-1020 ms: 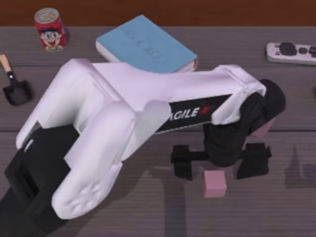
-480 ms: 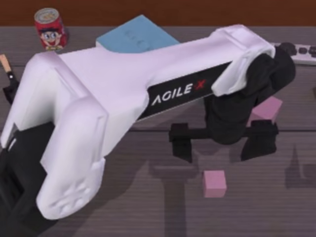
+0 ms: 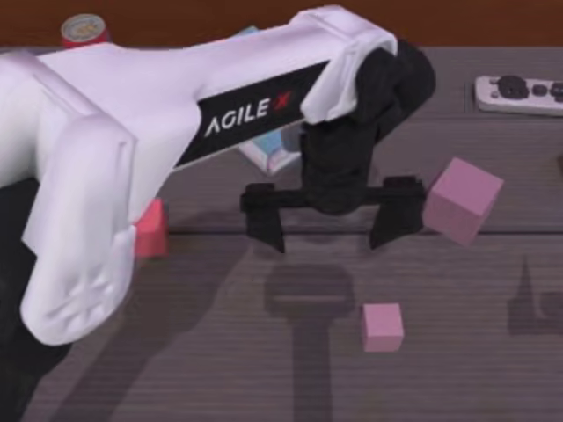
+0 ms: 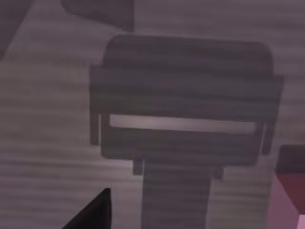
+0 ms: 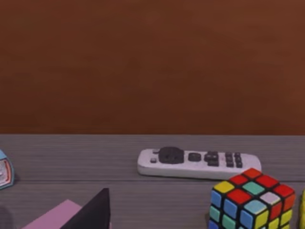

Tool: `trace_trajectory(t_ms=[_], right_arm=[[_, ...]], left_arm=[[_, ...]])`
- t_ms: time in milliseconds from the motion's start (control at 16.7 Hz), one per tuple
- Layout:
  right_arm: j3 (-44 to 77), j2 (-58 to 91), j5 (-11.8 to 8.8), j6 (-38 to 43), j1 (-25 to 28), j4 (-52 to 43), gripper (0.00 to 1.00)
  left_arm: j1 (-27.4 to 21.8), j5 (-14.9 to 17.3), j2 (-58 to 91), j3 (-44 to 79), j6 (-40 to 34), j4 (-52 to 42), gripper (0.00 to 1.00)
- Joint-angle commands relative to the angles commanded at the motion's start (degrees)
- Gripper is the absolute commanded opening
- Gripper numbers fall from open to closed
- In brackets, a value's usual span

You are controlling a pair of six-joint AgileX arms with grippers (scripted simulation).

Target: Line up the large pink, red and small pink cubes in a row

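- Small pink cube [image 3: 383,326] — nearest item in the top view, at about 5 o'clock from the table's centre; it rests flat on the grey planks, alone, with a shadow just to its 9 o'clock.
- Left gripper [image 3: 332,224] — hangs above the middle of the table on the white AgileX arm [image 3: 176,114] that reaches in from 9 o'clock. Its two black fingers [image 3: 264,215] are spread wide and grasp nothing; the small pink cube lies well apart at its 5 o'clock.
- Left wrist view — shows bare planks, a shadow and, at one edge, a corner of a pink cube [image 4: 290,195]; which of the pink ones it is cannot be told.
- Red cube [image 3: 151,229] — at 9 o'clock from the gripper, partly covered by the arm.
- Large pink cube [image 3: 461,198] — at 3 o'clock, just beside the gripper's finger on that side and turned askew to the planks; whether they touch cannot be told.
- Blue book [image 3: 273,149], mostly hidden under the arm, at 11 o'clock of the gripper.
- Remote control [image 3: 519,94] at 2 o'clock near the far edge; drink can [image 3: 84,29] at 10 o'clock, far corner.
- Right wrist view — remote control, a colour-tiled puzzle cube [image 5: 250,200] and a pink corner; the right gripper's opening cannot be told.
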Motion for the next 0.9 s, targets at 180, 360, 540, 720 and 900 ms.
trace_trajectory(t_ms=[180,360,540,720,900], right_arm=[[0.0,0.0,0.0,0.0,0.0,0.0,1.0],[0.0,0.0,0.0,0.0,0.0,0.0,1.0],[0.0,0.0,0.0,0.0,0.0,0.0,1.0],[0.0,0.0,0.0,0.0,0.0,0.0,1.0],[0.0,0.0,0.0,0.0,0.0,0.0,1.0]], left_arm=[[12.2,0.4,-3.0,-6.1,9.4,2.3,1.0],[23.4,0.7,-6.1,-12.1,19.1,4.6,1.0],[29.4,1.0,-8.6,-16.1,24.9,6.6,1.0],[30.4,1.0,-9.2,-16.8,25.9,7.0,1.0],[30.2,1.0,-8.9,-16.8,25.8,7.1,1.0]])
